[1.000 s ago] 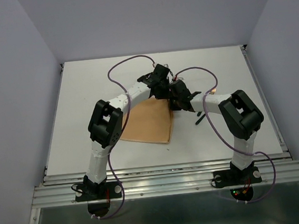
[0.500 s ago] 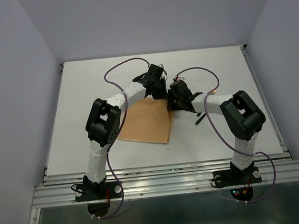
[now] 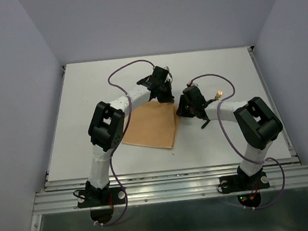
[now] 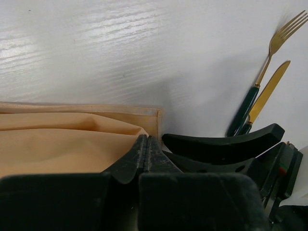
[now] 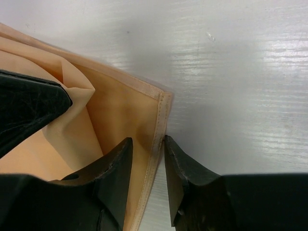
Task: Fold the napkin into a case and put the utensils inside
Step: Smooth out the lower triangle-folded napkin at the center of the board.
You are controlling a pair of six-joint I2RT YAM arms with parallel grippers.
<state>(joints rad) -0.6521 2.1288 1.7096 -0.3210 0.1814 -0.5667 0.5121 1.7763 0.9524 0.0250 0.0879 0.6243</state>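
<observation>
white arms point(image 3: 126, 102), black joints point(image 3: 107, 128), purple cables point(image 3: 112, 77)

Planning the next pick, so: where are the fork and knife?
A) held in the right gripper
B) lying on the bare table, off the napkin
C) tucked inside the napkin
B: the fork and knife lie side by side on the table, clear of the napkin.

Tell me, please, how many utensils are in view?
2: a fork and a knife, side by side on the table, right of the napkin. Others may be hidden.
</observation>
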